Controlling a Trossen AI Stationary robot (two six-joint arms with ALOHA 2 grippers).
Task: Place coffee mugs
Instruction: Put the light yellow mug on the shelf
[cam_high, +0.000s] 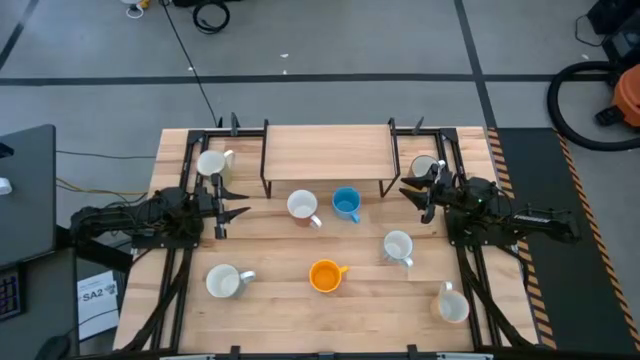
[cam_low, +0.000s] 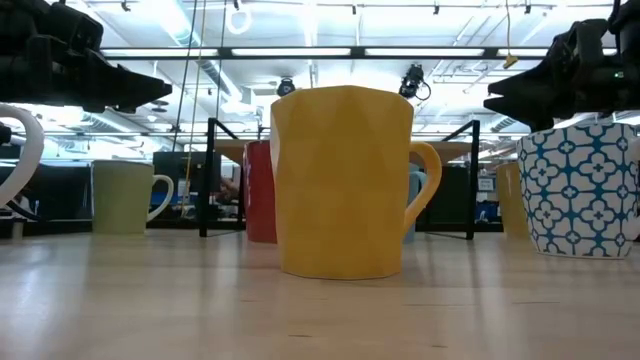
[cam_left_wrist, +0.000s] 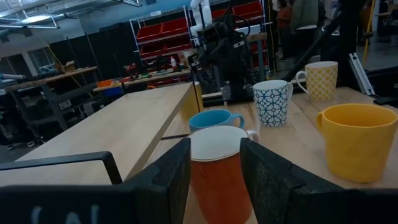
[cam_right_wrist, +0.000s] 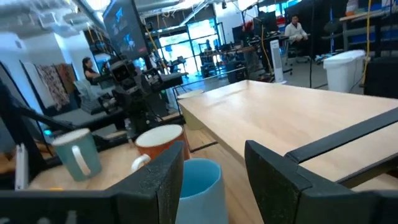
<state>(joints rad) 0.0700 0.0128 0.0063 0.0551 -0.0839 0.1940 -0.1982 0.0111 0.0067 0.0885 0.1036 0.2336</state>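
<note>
Left gripper (cam_high: 232, 200), jaws spread and empty, is lined up on the red mug (cam_high: 303, 207) just left of the blue mug (cam_high: 346, 203), with the right gripper (cam_high: 414, 194) moving, jaws open, beyond.

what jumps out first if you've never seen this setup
Mugs lie scattered across the wooden table, the bright yellow mug near its front middle standing out most, with a blue mug and a red-orange mug side by side before a raised wooden shelf at the back. Two dark arms reach in from the sides, the left gripper and right gripper both open and empty, pointing toward that middle pair.
</note>
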